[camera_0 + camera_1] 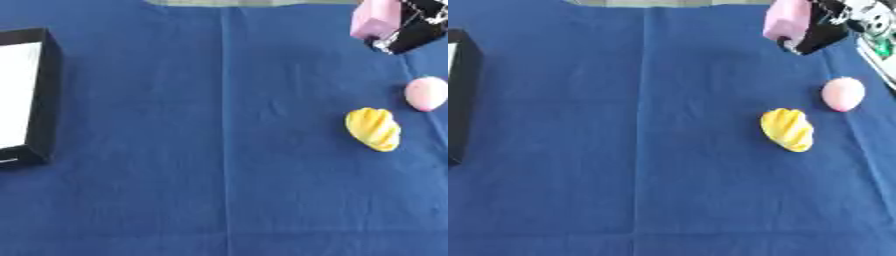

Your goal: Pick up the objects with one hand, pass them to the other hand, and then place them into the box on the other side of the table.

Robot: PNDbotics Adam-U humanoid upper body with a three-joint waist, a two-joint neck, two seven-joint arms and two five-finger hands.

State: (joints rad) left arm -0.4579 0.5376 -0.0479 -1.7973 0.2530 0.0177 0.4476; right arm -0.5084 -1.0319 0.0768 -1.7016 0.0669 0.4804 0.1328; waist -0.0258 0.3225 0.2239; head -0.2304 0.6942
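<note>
My right hand [409,31] comes in at the upper right corner, its fingers curled round a pale purple block [374,19] held above the cloth. A pink egg-shaped thing [426,93] lies on the blue cloth at the right edge. Just left of and below it rests a yellow ridged thing [374,129] shaped like a bunch of bananas. The black box [45,95] with a white inside stands at the far left edge. My left hand shows in neither view.
A blue cloth [219,150] with a vertical crease covers the table. A strip of grey floor [227,2] shows at the far edge. A white edge [881,55] shows at the right border of the right eye view.
</note>
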